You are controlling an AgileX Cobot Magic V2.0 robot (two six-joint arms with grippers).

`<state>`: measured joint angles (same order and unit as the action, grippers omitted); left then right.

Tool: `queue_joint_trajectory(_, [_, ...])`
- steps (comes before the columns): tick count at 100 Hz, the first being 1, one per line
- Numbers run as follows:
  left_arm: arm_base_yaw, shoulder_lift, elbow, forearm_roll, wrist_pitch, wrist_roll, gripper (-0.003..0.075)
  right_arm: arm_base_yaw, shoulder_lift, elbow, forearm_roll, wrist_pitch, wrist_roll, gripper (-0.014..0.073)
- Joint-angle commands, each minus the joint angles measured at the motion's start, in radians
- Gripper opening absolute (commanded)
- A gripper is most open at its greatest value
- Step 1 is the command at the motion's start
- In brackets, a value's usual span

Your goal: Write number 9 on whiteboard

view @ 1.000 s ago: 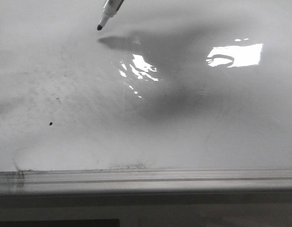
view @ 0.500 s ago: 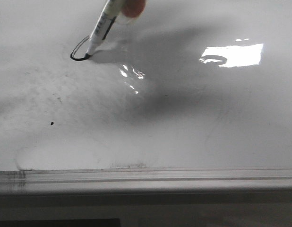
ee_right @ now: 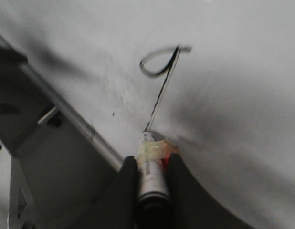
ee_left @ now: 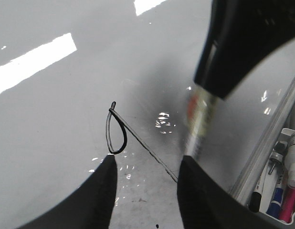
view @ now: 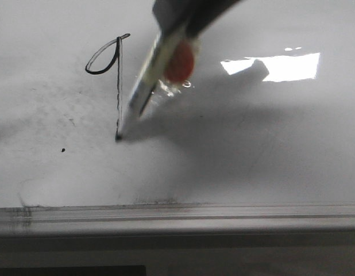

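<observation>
The number 9 (view: 117,80) is drawn in thin black line on the whiteboard (view: 252,161): a flattened loop at the top left and a long straight stem. My right gripper (ee_right: 152,162) is shut on the marker pen (view: 144,86), whose tip touches the board at the foot of the stem. The 9 also shows in the left wrist view (ee_left: 120,136) and the right wrist view (ee_right: 162,71). My left gripper (ee_left: 146,164) is open and empty, hovering over the board beside the figure; the marker (ee_left: 197,121) stands just past its right finger.
A grey metal rail (view: 177,215) runs along the board's near edge. A tiny black dot (view: 63,150) and faint grey smudges mark the board left of the figure. A tray of spare markers (ee_left: 281,195) sits beyond the rail.
The marker came down onto the board, drew the loop, then pulled a long stem toward the near edge. The right gripper has come into the front view.
</observation>
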<state>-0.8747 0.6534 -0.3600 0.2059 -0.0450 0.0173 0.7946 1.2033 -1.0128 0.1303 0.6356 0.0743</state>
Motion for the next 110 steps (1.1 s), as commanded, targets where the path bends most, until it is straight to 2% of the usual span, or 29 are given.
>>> queue_joint_trajectory(1, [0.002, 0.015, -0.034, -0.010, -0.072, -0.010, 0.0284, 0.015, -0.012, -0.003, -0.060, -0.058, 0.006, -0.0063])
queue_joint_trajectory(33, [-0.099, 0.180, -0.034, 0.029, -0.112, -0.010, 0.0286, 0.100, -0.014, -0.136, -0.052, -0.012, 0.021, -0.0063])
queue_joint_trajectory(49, [-0.096, 0.228, -0.034, 0.031, -0.210, -0.010, 0.0286, 0.123, -0.012, -0.136, -0.041, 0.001, 0.039, -0.0063])
queue_joint_trajectory(81, [-0.092, 0.258, -0.034, 0.031, -0.265, -0.010, 0.0280, 0.133, -0.010, -0.136, 0.014, 0.018, 0.039, -0.0063])
queue_joint_trajectory(86, [-0.092, 0.258, -0.034, 0.031, -0.265, -0.010, 0.0257, 0.133, -0.010, -0.136, 0.020, 0.020, 0.039, -0.0063])
queue_joint_trajectory(91, [-0.092, 0.258, -0.034, 0.031, -0.263, -0.010, 0.0201, 0.133, -0.010, -0.136, 0.025, 0.021, 0.039, -0.0063])
queue_joint_trajectory(104, [-0.092, 0.258, -0.034, 0.031, -0.263, -0.010, -0.0020, 0.133, -0.010, -0.136, 0.028, 0.021, 0.039, -0.0063])
queue_joint_trajectory(110, [-0.092, 0.258, -0.034, 0.031, -0.263, -0.010, -0.0020, 0.133, -0.010, -0.136, 0.028, 0.013, 0.039, -0.0063])
